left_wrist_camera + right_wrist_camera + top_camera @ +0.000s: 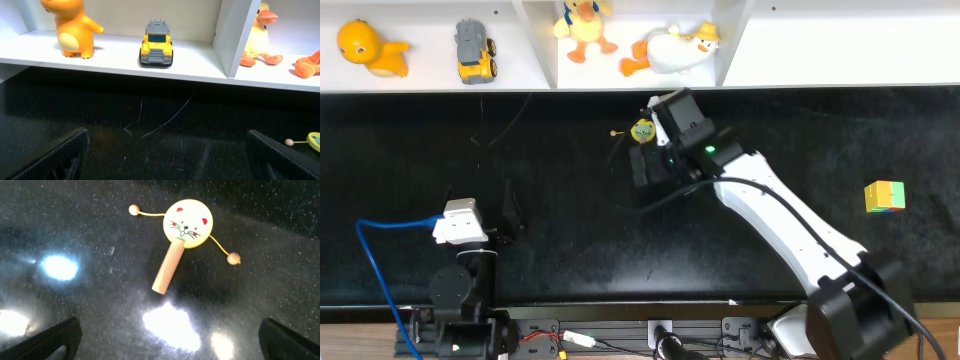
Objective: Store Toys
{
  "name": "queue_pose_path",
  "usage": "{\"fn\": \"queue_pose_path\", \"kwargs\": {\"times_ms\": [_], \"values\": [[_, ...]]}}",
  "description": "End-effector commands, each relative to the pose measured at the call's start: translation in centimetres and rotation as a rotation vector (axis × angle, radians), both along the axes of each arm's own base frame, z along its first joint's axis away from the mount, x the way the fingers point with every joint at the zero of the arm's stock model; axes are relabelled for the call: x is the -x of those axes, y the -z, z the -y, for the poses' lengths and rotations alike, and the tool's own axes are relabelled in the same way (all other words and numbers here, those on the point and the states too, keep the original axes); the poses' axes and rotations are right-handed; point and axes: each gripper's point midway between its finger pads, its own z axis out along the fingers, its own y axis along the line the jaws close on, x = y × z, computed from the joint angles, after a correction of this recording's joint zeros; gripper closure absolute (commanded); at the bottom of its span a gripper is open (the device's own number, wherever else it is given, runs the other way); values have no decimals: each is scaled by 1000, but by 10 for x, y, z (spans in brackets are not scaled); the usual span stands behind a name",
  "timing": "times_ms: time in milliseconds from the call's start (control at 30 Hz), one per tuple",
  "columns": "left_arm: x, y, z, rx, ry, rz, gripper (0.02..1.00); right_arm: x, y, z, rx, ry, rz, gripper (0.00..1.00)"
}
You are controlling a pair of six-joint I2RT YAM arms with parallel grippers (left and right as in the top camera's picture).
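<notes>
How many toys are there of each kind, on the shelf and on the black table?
Plush ducks: 2
Orange figure: 1
Yellow truck: 1
Cat-face rattle drum: 1
Coloured cube: 1
Total: 6

White right arm [788, 222], black joints, green light [710, 152]; left arm [470, 275], blue cable [390, 223].

1. Bare black table [75, 230] surrounds the rattle [184, 235]; its two beaded strings stick out sideways.
2. The right gripper [170, 342] hangs over the rattle, fingers spread wide of it.
3. Behind the rattle, the shelf [620, 88] compartment holds a plush duck [585, 25] and a plush goose [675, 50].
4. Well right of the rattle sits a cube [885, 196].
</notes>
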Motion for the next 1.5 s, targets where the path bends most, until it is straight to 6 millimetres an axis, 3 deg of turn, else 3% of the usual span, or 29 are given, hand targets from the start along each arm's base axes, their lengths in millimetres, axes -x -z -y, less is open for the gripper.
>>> {"fn": "queue_pose_path", "kwargs": {"times_ms": [33, 267, 700, 1033, 1500], "values": [[0, 1, 4, 12, 19, 7, 20, -14, -12, -21, 36, 19, 35, 3], [0, 1, 4, 12, 19, 7, 20, -20, 4, -39, 127, 62, -47, 7], [0, 1, 4, 12, 19, 7, 20, -23, 48, -36, 223, 205, -195, 117], [0, 1, 4, 12, 19, 7, 20, -35, 47, -46, 181, 205, -151, 316], [0, 1, 4, 12, 19, 7, 20, -48, 52, -32, 182, 243, -150, 343]]}}
